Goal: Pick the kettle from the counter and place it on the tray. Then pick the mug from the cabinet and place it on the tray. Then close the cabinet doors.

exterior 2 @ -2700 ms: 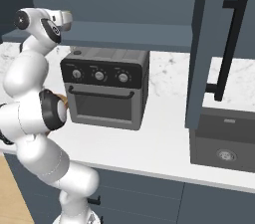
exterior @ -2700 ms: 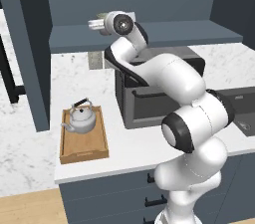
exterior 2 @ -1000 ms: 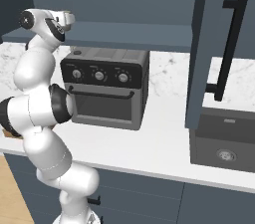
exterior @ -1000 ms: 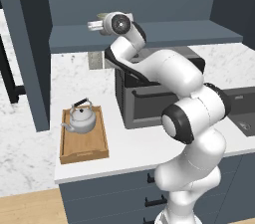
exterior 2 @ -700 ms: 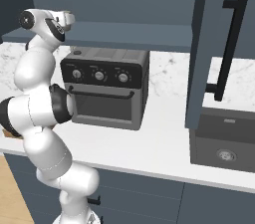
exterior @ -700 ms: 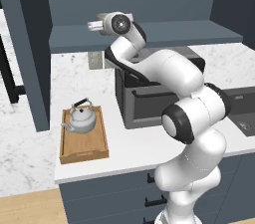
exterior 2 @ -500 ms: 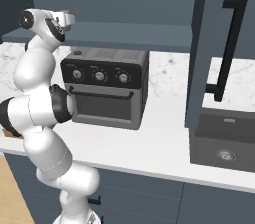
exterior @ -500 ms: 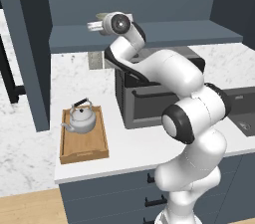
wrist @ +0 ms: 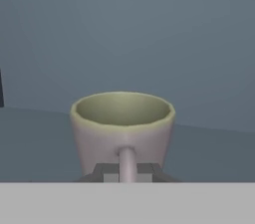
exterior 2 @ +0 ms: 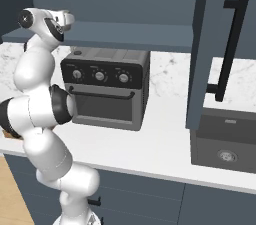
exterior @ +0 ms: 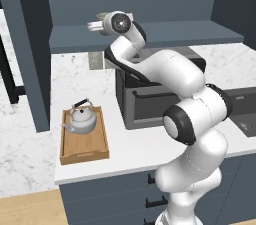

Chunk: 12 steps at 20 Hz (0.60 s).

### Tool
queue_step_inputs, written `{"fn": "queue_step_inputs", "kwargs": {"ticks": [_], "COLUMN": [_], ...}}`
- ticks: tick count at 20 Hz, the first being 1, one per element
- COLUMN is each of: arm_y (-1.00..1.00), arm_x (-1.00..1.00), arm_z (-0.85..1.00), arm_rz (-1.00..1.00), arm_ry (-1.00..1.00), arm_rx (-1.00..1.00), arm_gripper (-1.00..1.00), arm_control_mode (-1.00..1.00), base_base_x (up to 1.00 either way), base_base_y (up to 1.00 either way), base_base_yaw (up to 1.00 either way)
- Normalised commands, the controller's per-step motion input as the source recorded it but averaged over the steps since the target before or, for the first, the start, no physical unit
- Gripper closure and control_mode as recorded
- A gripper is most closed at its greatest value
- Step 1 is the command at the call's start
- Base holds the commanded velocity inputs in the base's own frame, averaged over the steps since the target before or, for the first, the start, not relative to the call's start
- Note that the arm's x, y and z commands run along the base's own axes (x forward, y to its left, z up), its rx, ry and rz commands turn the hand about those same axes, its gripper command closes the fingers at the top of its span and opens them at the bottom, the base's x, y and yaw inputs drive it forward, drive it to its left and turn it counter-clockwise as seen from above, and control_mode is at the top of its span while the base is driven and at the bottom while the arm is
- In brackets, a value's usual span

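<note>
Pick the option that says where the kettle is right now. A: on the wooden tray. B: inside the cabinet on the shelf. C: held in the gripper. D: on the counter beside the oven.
A: in the left base view the kettle sits inside the wooden tray on the counter, while the gripper is up at the cabinet shelf, shut on the mug handle.

The beige mug (wrist: 122, 128) is showing a greenish inside; the silver kettle (exterior: 81, 119) is sitting on a brown tray (exterior: 84, 149); the table (exterior: 30, 134) is showing white marble.
</note>
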Motion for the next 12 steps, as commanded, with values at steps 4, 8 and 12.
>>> {"fn": "queue_step_inputs", "kwargs": {"ticks": [4, 8, 12], "arm_y": [0.0, 0.0, -0.03], "arm_x": [-0.29, -0.44, -0.63], "arm_z": [0.0, 0.0, 0.13], "arm_rz": [0.0, 0.0, 0.05], "arm_ry": [0.0, 0.0, 0.0], "arm_rx": [0.0, 0.0, 0.01], "arm_gripper": [1.0, 1.0, 1.0], "arm_control_mode": [-1.0, -1.0, -1.0], "base_base_x": [0.0, 0.0, 0.0], "base_base_y": [0.0, 0.0, 0.0], "base_base_yaw": [0.0, 0.0, 0.0]}}
